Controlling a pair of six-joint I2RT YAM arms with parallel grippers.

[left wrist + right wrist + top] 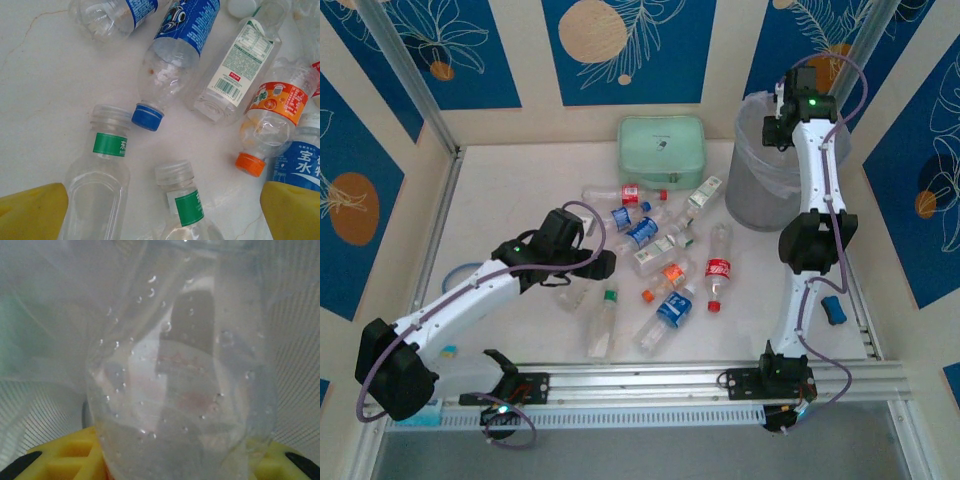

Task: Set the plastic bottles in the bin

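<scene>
Right gripper (175, 460) seemingly clamped on clear bottle (180, 365) over bin (760, 195), left gripper (160, 215) fingers apart, green-label bottles (100, 185) between them

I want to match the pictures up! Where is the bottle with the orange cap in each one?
Top external: the orange-capped bottle lies in the middle of the pile.
Left wrist: it lies at the right edge, cap toward the bottom.
Right wrist: the right gripper holds a different clear bottle by the bin.
Shared landmark: the blue-labelled bottle beside its cap.
</scene>
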